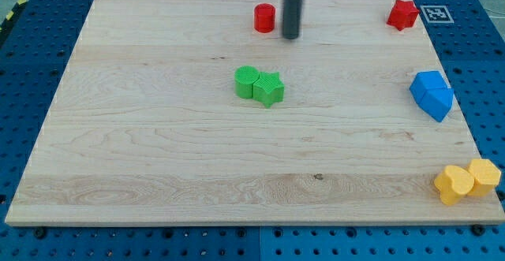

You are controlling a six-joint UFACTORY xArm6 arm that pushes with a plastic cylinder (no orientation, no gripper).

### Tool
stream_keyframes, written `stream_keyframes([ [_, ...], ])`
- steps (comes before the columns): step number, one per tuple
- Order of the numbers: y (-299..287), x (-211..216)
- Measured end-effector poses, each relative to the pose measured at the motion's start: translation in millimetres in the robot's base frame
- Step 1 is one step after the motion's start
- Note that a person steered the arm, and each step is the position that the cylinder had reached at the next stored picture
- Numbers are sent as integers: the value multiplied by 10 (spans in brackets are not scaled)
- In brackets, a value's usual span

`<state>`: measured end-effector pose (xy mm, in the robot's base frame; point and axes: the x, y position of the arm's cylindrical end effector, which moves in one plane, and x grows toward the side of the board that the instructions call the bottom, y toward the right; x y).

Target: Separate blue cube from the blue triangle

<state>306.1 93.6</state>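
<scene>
Two blue blocks sit touching at the view's right edge of the board: the blue cube (427, 83) above and the blue triangle (438, 103) just below and to its right. My tip (290, 35) is near the view's top centre, right beside a red cylinder (264, 17) and far to the left of the blue pair. The rod comes down from the top edge of the view.
A green cylinder (246, 82) and a green star (269, 88) touch near the board's middle. A red star (402, 14) lies at top right. Two yellow blocks (467, 180) sit at the bottom right corner. The wooden board (158, 151) lies on a blue pegboard.
</scene>
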Motion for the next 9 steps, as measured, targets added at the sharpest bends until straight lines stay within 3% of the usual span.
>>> stream_keyframes([
  [2,1558,175],
  [4,2422,1101],
  [5,2377,1349],
  [7,1336,1360],
  [9,708,1031],
])
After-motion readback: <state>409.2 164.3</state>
